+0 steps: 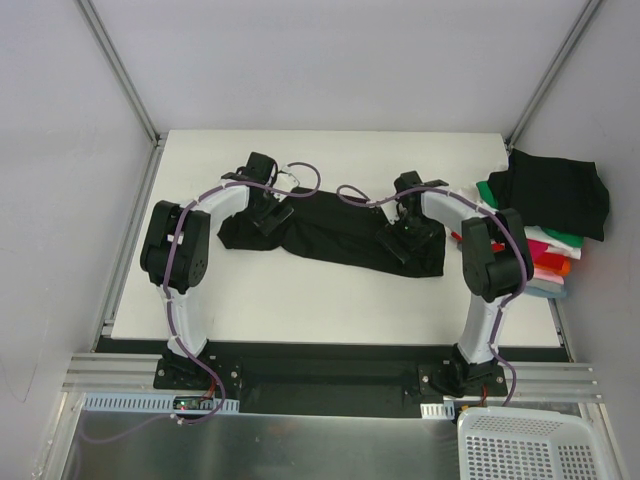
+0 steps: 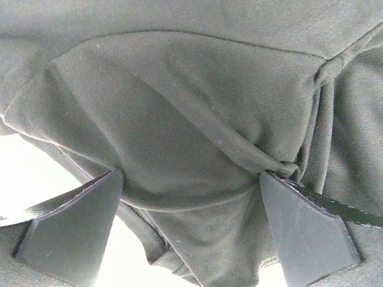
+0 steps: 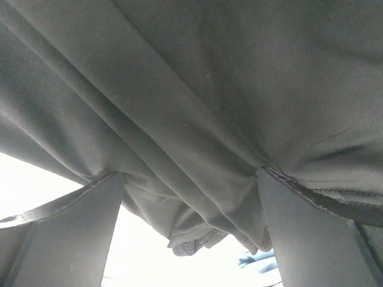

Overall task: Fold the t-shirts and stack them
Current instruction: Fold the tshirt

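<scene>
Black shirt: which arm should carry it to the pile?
Probably the right arm. The right fingers sit on the end of the black shirt nearest the pile; the left fingers sit on the far end.

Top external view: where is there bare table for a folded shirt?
Free: the near strip between the black t-shirt and the arm bases, and the far strip behind it. Crowded: the middle, with left gripper and right gripper, and the folded stack at right.
</scene>
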